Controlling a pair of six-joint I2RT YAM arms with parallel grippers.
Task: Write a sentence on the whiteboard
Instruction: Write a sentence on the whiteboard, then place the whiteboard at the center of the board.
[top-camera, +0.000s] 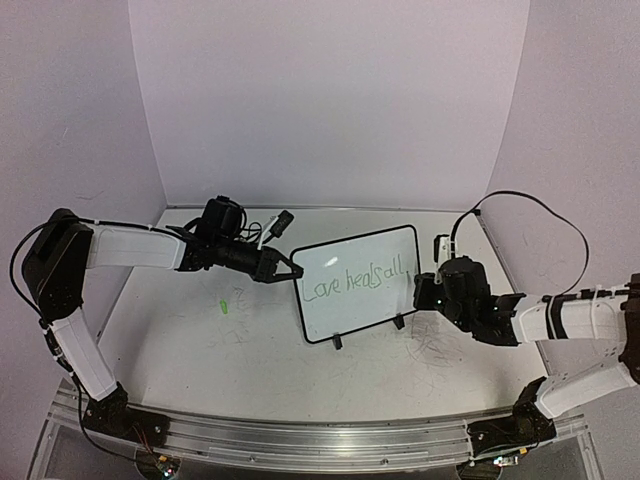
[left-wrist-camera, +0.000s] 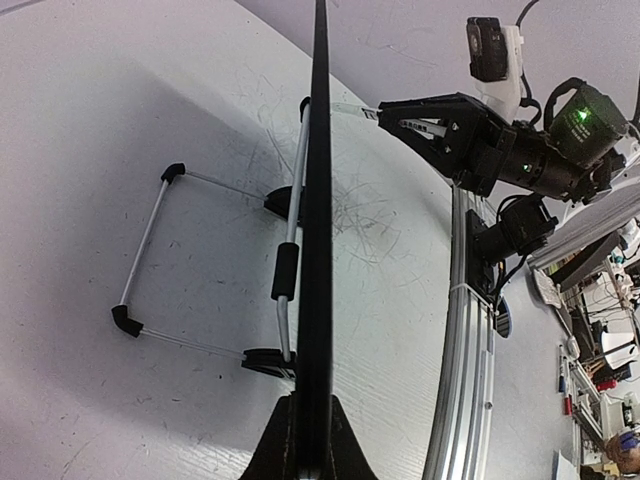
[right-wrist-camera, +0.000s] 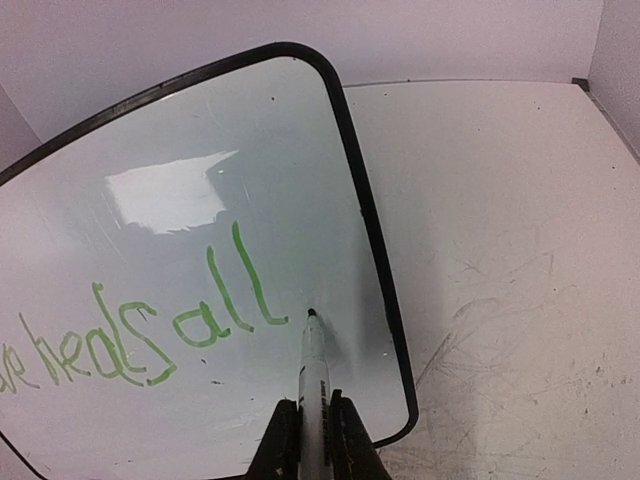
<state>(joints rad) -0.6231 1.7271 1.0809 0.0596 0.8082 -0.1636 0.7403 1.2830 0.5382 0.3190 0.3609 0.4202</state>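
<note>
right wrist view, entries in order.

- right pincer (right-wrist-camera: 315, 432): pinching a marker (right-wrist-camera: 313, 375) by the barrel, tip pointing away from me toward the board.
- whiteboard (right-wrist-camera: 200, 130): stands near the middle of the table (top-camera: 170, 340), between the two arms. its long axis runs from the left edge toward the far right corner, and its face is turned to the near edge.
- green lettering (top-camera: 358, 280): reads "love heals all" and runs along that long axis.
- relation i steer by: the marker tip sits just right of the last "l", level with the foot of the letter. it is at the white face, but i cannot tell whether it touches. only a narrow strip of white lies between the tip and the black frame on the right; more room lies below the line.
- left pincer (left-wrist-camera: 308, 440): clamped on the board's left rim, which the left wrist view shows edge-on. i judge it braces the board while the right arm, the nearer one to the writing, does the strokes.
- wire stand (left-wrist-camera: 150, 245): behind the board, feet on the table.
- surroundings: a green mark (top-camera: 224, 303) on the table toward the left edge, and grey scribbles (top-camera: 435, 350) near the right arm. nothing stands between tip and board.
- judgement: any added stroke must be short, or it runs onto the frame.
</note>
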